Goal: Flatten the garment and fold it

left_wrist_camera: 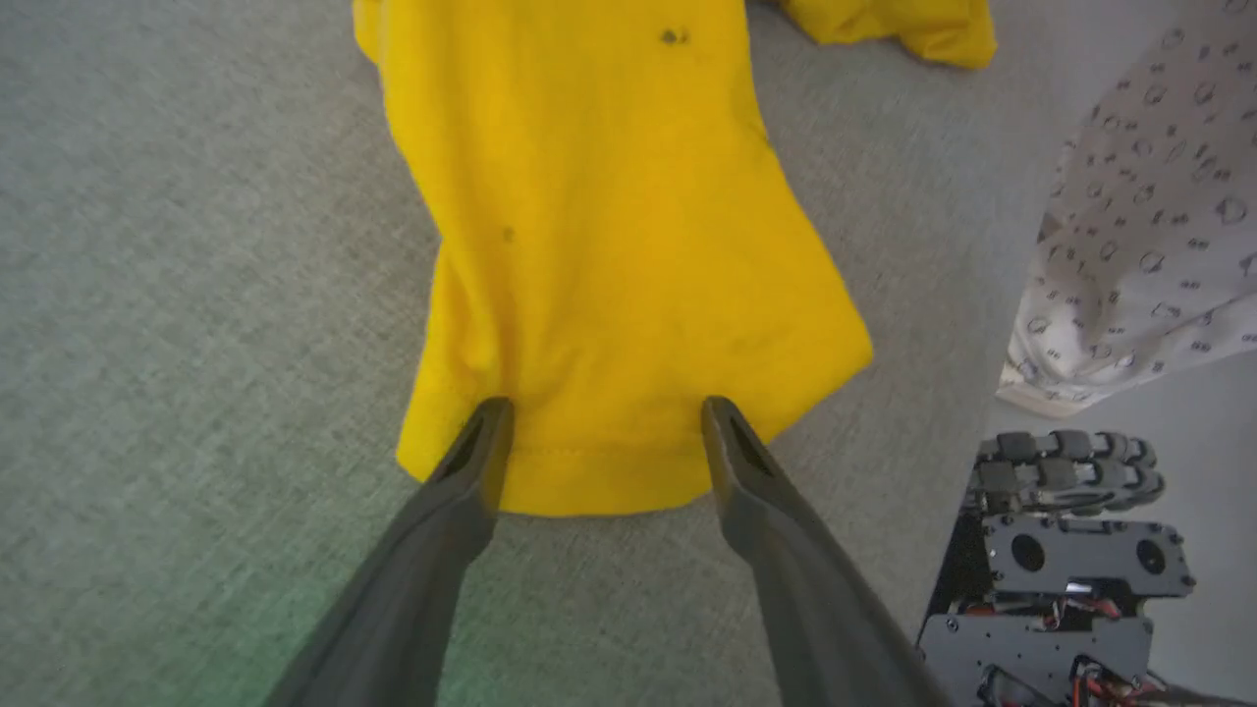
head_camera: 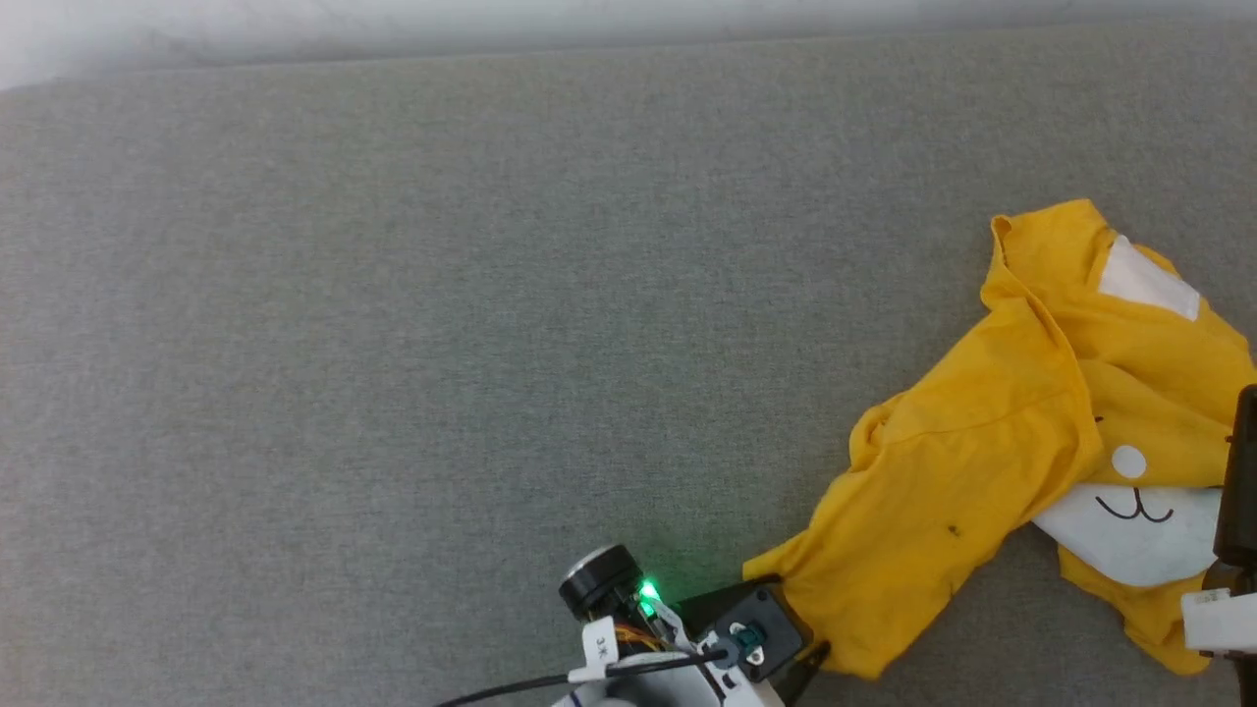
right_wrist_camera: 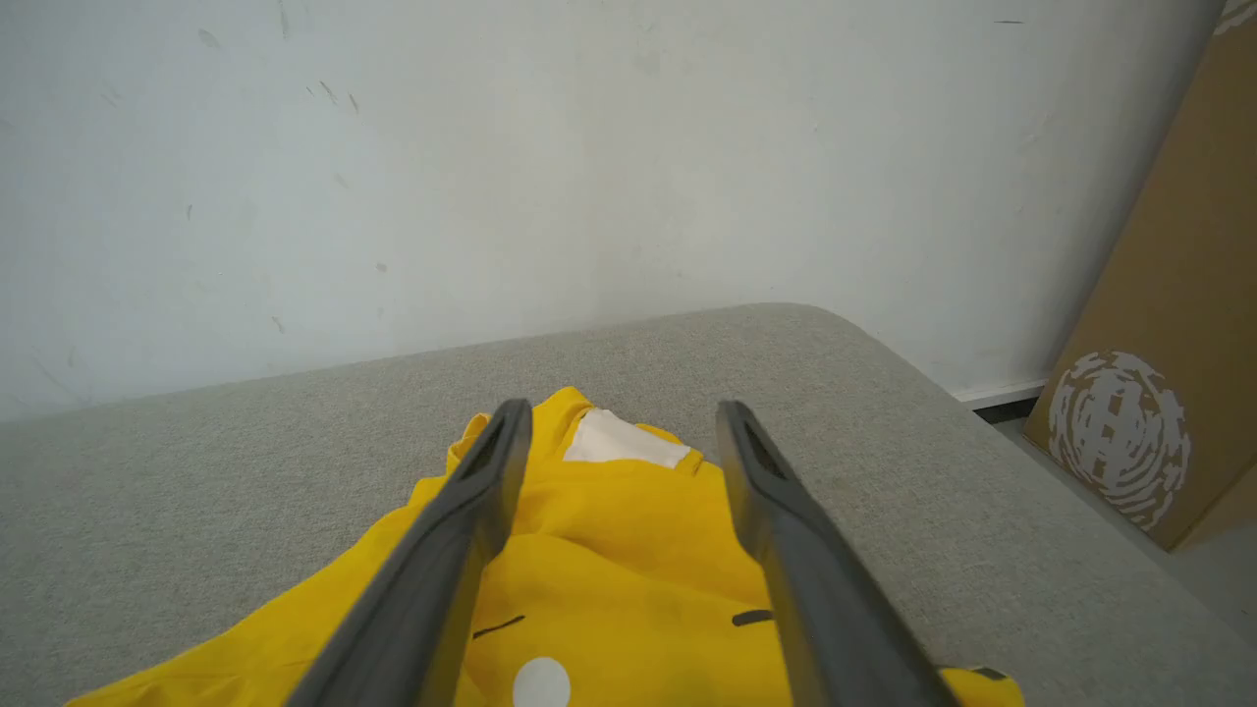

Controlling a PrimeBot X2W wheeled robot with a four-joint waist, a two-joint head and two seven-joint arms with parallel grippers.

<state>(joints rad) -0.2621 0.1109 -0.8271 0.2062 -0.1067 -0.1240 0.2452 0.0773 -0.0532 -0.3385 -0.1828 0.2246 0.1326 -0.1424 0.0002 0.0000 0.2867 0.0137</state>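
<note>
The garment (head_camera: 982, 471), a bright yellow T-shirt with a white muzzle print and a white patch, lies crumpled at the right of the grey surface. My left gripper (left_wrist_camera: 606, 412) is open, one finger on each side of a stretch of the shirt's stitched hem (left_wrist_camera: 589, 466) at its near end. In the head view the left wrist (head_camera: 746, 638) sits at the bottom, right at that end of the shirt. My right gripper (right_wrist_camera: 624, 412) is open above the printed part of the garment (right_wrist_camera: 609, 550), with nothing between its fingers. The right arm (head_camera: 1239, 511) shows at the right edge.
The grey padded surface (head_camera: 442, 344) stretches wide to the left and back, ending at a white wall (right_wrist_camera: 589, 147). A cardboard box (right_wrist_camera: 1169, 373) stands past its rounded right corner. A patterned white cloth (left_wrist_camera: 1149, 216) and the robot's wheeled base (left_wrist_camera: 1061, 550) lie beside the near edge.
</note>
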